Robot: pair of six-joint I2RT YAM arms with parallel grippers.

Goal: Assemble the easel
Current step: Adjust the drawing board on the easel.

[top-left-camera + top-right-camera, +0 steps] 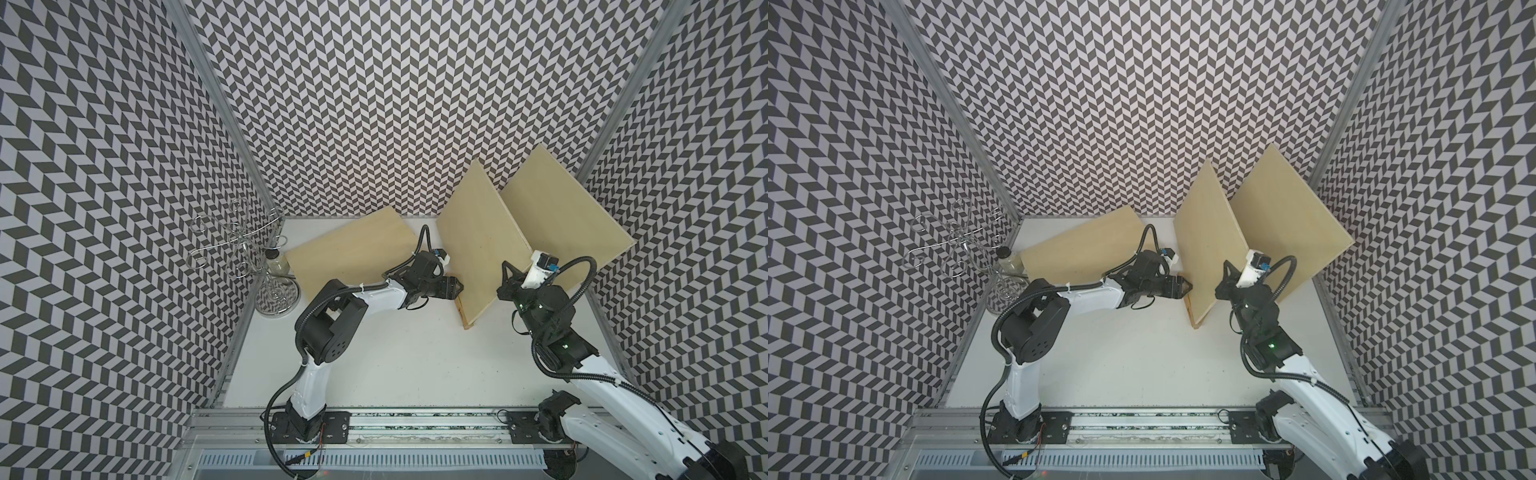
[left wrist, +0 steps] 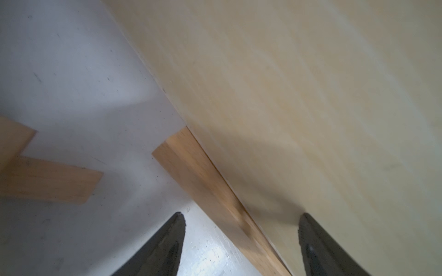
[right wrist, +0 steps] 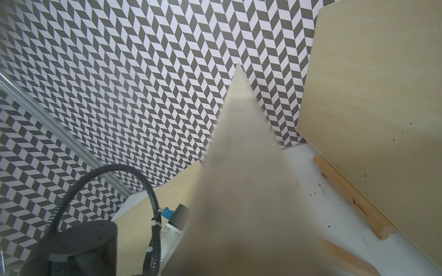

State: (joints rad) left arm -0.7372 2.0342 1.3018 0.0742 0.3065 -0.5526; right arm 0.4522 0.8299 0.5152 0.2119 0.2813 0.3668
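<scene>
A: Where do the easel parts sit?
B: Three pale plywood boards stand or lie toward the far edge of the white table (image 1: pixel 395 353). The middle board (image 1: pixel 478 245) stands on its bottom edge, tilted. The right board (image 1: pixel 565 220) is propped up in the far right corner, with a wooden batten (image 3: pixel 344 196) along its foot. The left board (image 1: pixel 353 249) is near the far edge. I cannot tell whether it lies flat or leans.
A: And the right gripper?
B: The right gripper (image 1: pixel 508 274) is closed on the middle board's side edge, partway up.
A: The left one?
B: The left gripper (image 2: pixel 241 216) is low at the middle board's foot, jaws apart and gripping nothing. One finger (image 2: pixel 311 241) is in front of the board's face and the other is over bare table. The wooden strip (image 2: pixel 205 184) along the board's bottom edge runs between them.
A: Anything else?
B: Two more wooden pieces (image 2: pixel 50 181) lie on the table nearby, meeting at an angle. A wire rack (image 1: pixel 245 253) stands at the far left corner with a small bottle (image 1: pixel 277 266) just beside it.
</scene>
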